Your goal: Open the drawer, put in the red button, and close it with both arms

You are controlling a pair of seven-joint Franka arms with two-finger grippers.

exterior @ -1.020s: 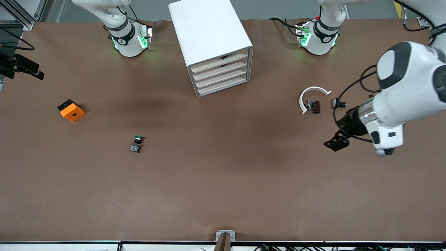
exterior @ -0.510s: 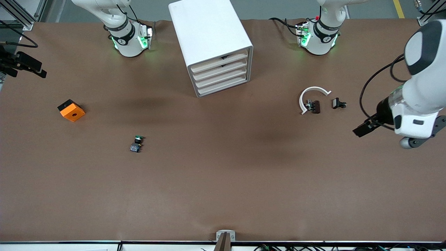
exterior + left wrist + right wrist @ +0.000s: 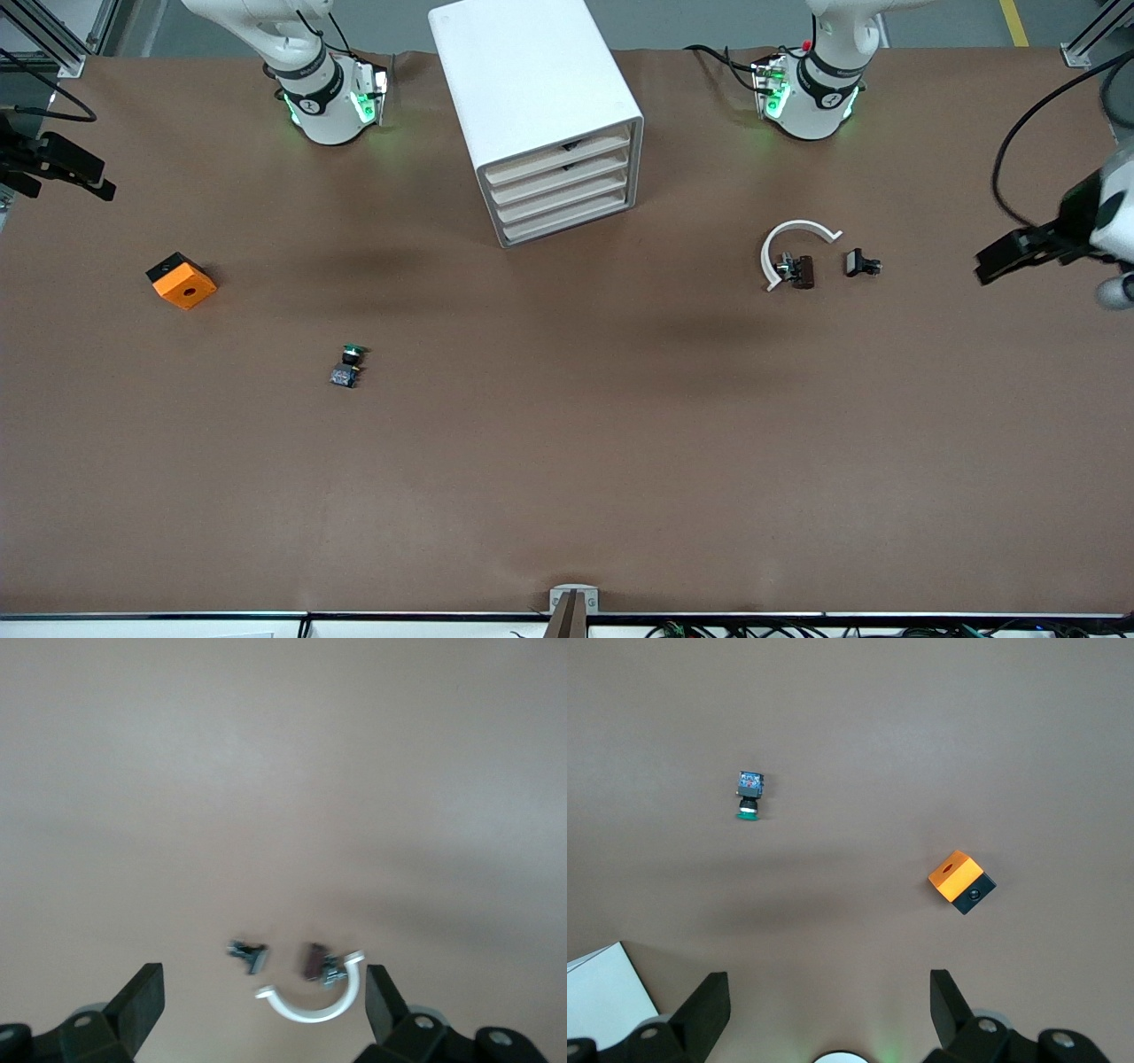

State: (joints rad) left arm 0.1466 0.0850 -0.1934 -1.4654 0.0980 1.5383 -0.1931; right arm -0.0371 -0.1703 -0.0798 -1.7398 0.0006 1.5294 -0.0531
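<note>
The white cabinet stands between the arm bases, and each drawer in its stack is shut. A small dark-red-capped piece with a grey body, seemingly the red button, lies on its side inside a white curved part. The same red button shows in the left wrist view. My left gripper hangs open and empty over the table at the left arm's end, apart from the button. Its fingers are spread wide. My right gripper is open and empty, high above the right arm's end.
A green-capped button lies nearer the front camera than the cabinet. An orange block with a hole sits toward the right arm's end. A small black piece rests beside the white curved part.
The left arm has swung outward toward its end of the table, carrying its open gripper away from the small parts. The right arm has barely moved.
</note>
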